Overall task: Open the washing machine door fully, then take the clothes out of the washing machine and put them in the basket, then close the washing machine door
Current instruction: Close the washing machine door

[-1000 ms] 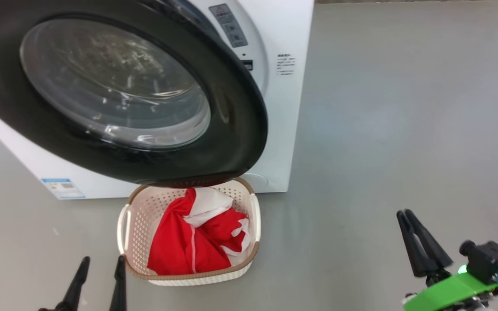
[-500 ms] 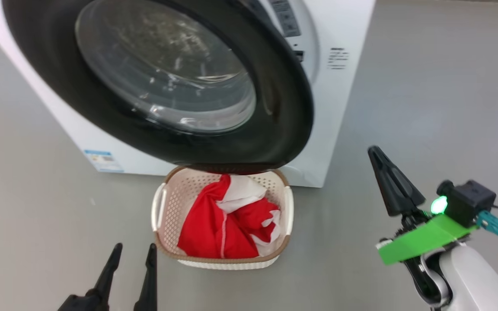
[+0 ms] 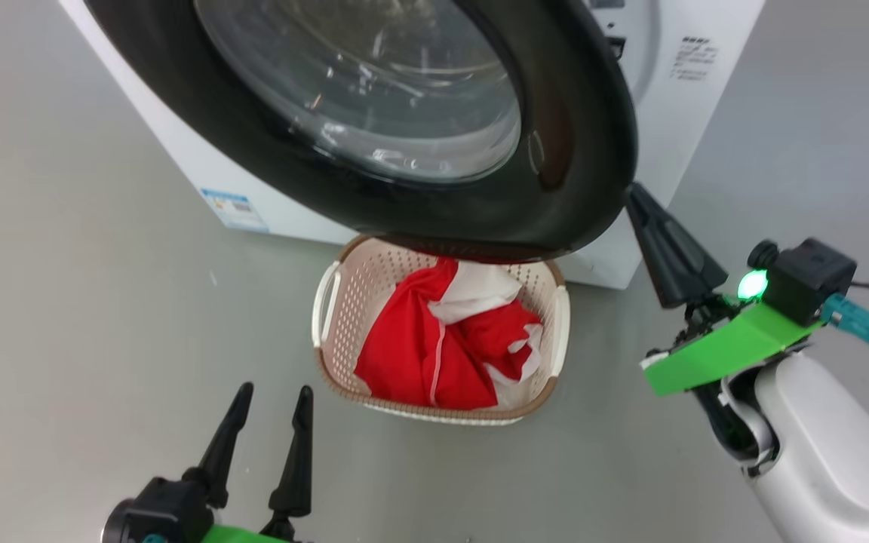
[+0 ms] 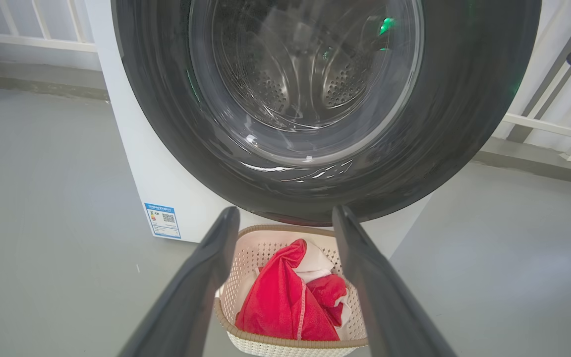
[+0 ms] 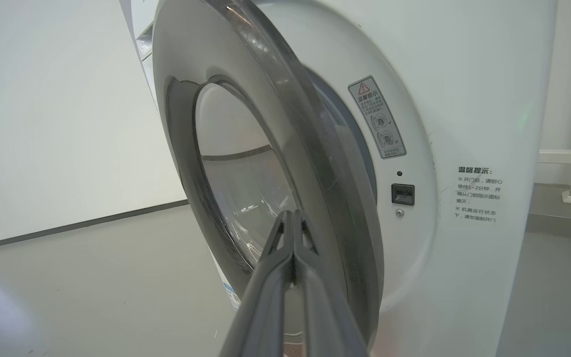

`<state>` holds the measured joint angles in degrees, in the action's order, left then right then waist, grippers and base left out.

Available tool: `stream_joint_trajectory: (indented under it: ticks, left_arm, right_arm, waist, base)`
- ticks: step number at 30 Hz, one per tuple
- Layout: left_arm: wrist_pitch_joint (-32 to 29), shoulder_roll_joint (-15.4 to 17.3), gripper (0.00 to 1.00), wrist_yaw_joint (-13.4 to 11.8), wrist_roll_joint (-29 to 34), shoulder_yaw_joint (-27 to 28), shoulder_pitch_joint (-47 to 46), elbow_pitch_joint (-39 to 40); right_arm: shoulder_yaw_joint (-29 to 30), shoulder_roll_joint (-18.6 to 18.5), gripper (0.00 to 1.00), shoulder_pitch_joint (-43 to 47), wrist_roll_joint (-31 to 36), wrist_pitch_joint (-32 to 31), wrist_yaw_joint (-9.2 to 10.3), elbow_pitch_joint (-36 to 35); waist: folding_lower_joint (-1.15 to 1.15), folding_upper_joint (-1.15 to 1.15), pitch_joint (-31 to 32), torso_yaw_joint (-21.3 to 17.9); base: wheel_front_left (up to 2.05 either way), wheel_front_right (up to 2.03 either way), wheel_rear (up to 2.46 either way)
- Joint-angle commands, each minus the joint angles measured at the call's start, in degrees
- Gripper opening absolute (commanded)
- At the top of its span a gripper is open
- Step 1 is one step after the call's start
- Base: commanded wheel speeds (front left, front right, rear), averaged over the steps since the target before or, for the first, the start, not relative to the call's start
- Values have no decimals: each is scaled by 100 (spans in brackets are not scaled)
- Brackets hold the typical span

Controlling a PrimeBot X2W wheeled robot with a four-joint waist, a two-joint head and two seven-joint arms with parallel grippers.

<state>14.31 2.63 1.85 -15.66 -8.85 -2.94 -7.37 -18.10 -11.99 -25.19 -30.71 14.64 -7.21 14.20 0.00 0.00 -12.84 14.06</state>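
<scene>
- Nearest the camera, the left gripper, fingers spread apart and empty, hovers over the grey floor just short of the basket's near left corner.
- The basket sits on the floor with the red-and-white clothes heaped inside.
- To the basket's right and a little beyond it, the right gripper, fingers pressed together and empty, points at the door's rim; contact cannot be told.
- The door hangs open above the basket's far end.
- Behind the basket stands the washing machine.
</scene>
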Motion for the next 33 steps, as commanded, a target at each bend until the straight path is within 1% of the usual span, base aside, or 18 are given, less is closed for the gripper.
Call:
stream_joint_trajectory:
  ticks: [1,8,15,28,33]
  left_arm:
    - [69,25,100,-51,-45,140,-179,167]
    - [69,25,100,-147,-169,-78,-394,262]
    - [69,25,100,-199,-239,-222,-529,318]
    - [69,25,100,-312,-409,-475,-845,508]
    - [69,25,100,-341,-456,-529,-935,537]
  right_arm:
    - [-111,-6,0,-163,-19,36,-28,-102]
    - [-26,-124,0,-475,-93,36,-28,8]
    - [-10,-250,0,-733,-130,36,-28,71]
    - [415,-473,0,-1429,-156,36,-28,2]
    - [558,-536,0,-1624,-150,36,-28,-29]
  waist:
    - [0,0,-260,156]
    - [0,0,-626,250]
    - [0,0,-845,323]
    - [0,0,-1419,520]
    - [0,0,-1545,574]
  base:
    - [0,0,0]
    - [0,0,0]
    - [0,0,0]
    - [0,0,0]
    - [0,0,0]
